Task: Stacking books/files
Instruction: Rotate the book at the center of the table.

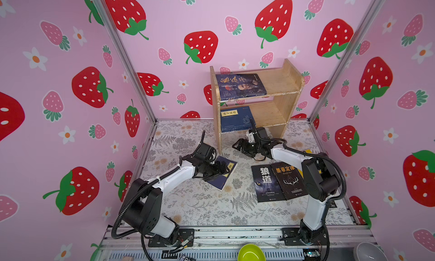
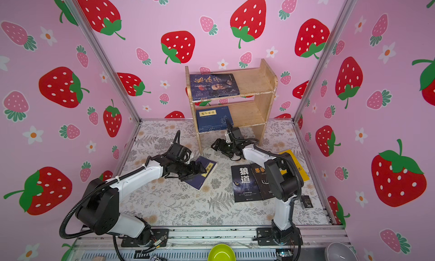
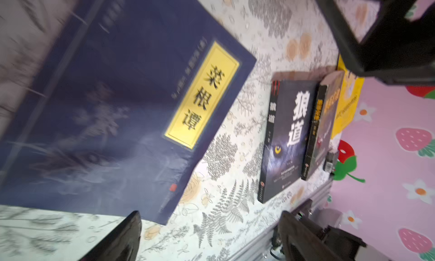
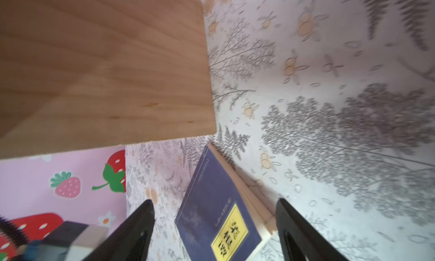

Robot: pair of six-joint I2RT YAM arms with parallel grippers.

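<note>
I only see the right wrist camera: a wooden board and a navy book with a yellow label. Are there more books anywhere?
Observer: Yes. A black book with a wolf's eye lies on the table, right beside a second black book.
Operator: Is anything on the shelf?
Observer: A blue portrait book lies flat on the top board of the wooden shelf.
Operator: Is somebody grabbing my navy book?
Observer: Not yet. The left gripper is open above the navy book, holding nothing.
</note>
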